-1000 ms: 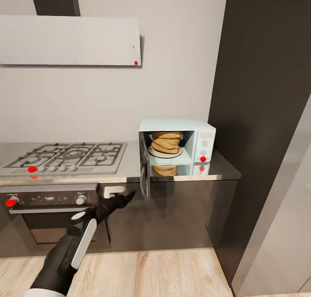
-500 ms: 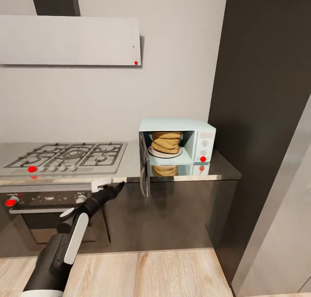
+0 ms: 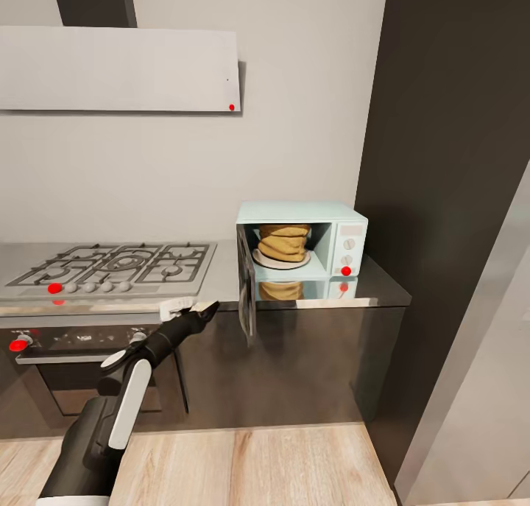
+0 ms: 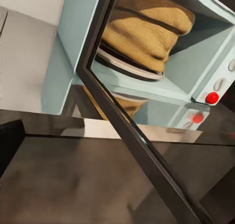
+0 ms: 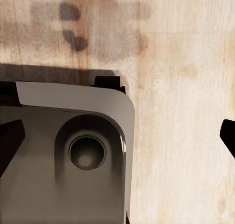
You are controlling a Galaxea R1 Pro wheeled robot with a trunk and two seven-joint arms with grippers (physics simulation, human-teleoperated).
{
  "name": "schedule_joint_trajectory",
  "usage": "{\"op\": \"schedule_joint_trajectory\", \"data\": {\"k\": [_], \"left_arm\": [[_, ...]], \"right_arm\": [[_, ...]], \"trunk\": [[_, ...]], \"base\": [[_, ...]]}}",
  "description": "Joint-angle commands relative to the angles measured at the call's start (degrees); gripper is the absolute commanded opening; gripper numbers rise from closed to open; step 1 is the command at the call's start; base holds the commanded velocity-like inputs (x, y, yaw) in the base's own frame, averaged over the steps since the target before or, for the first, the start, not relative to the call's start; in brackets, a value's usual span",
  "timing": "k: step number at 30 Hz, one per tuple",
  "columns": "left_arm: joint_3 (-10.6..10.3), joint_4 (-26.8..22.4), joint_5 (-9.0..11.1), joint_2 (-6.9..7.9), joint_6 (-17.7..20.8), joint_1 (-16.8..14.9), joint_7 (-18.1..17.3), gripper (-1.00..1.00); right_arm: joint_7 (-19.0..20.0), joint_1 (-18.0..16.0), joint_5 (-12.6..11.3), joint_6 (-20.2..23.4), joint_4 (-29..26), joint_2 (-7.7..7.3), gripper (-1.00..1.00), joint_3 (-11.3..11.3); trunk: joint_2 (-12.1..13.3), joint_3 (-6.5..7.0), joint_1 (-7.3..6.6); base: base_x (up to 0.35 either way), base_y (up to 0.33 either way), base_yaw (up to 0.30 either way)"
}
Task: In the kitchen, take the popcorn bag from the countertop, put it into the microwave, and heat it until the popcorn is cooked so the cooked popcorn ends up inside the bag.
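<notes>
The pale mint-blue microwave [image 3: 344, 225] stands on the grey countertop [image 3: 221, 279] with its dark glass door [image 3: 246, 294] swung open toward me. Inside it the tan popcorn bag [image 3: 283, 242] sits on a white plate [image 3: 280, 261]. My left gripper [image 3: 200, 313] hovers at the countertop's front edge, just left of the open door, and looks open and empty. In the left wrist view the door's edge [image 4: 132, 136] crosses in front of the popcorn bag [image 4: 147, 33], with one dark finger [image 4: 10, 143] at the frame's side. My right gripper [image 5: 118, 138] is open over the floor.
A gas hob [image 3: 110, 266] lies in the countertop left of the microwave, over a built-in oven [image 3: 81, 359] with red-marked knobs. A tall dark cabinet [image 3: 449, 197] rises right of the microwave. A range hood [image 3: 118, 68] hangs above. My own base [image 5: 63, 155] sits on the wood floor [image 5: 181, 87].
My left arm has lifted and drawn a little to the left, bringing the gripper from in front of the cabinets up to the countertop's edge. Microwave and bag are unchanged.
</notes>
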Motion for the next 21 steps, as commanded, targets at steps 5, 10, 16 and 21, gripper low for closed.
{"op": "schedule_joint_trajectory", "data": {"k": [5,10,16,21], "left_arm": [[0.1,0.0,0.1,-0.02,0.4,0.0,-0.3,1.00],[0.1,0.3,0.1,-0.02,0.3,0.0,-2.3,1.00],[0.1,0.6,-0.1,0.02,0.3,0.0,-3.7,1.00],[-4.0,0.6,-0.2,1.63,0.2,0.0,-6.7,1.00]], "right_arm": [[0.1,-0.1,0.9,-0.3,0.2,-0.02,1.00,-0.3],[0.1,-0.1,0.9,-0.3,0.2,-0.02,1.00,-0.2],[0.1,-0.1,0.6,-0.4,0.2,-0.02,1.00,-0.4],[0.1,-0.1,0.5,-0.4,0.2,-0.02,1.00,-0.4]], "trunk": [[0.0,-0.06,0.00],[0.0,-0.06,0.00],[0.0,-0.06,0.00],[0.0,-0.06,0.00]], "base": [[0.185,0.000,0.000],[0.263,0.000,0.000],[0.041,0.000,0.000],[0.001,0.000,0.000]]}}
